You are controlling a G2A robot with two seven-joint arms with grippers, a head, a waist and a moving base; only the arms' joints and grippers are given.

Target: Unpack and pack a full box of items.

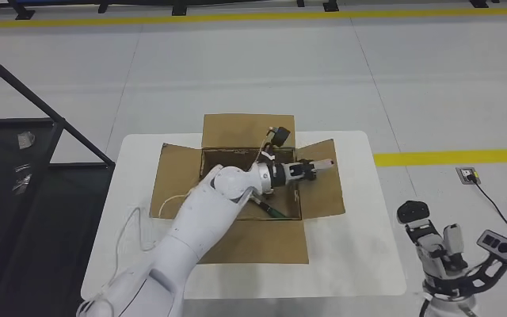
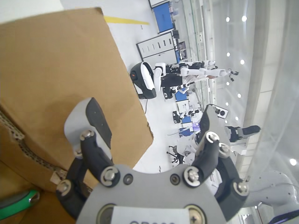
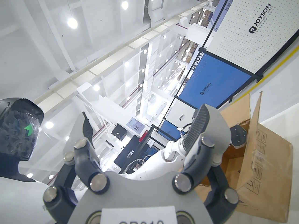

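Left gripper (image 2: pixel 149 115) spread, above open box (image 1: pixel 261 242) on bench (image 1: pixel 356 269); right gripper (image 3: pixel 143 117) spread, beside bench; printed symbols (image 3: pixel 261 138) on box flap.

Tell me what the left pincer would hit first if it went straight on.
Probably the box's open side flap: the left pincer points along it, one finger before the cardboard. Past the flap's edge the way looks free; depth is unclear.
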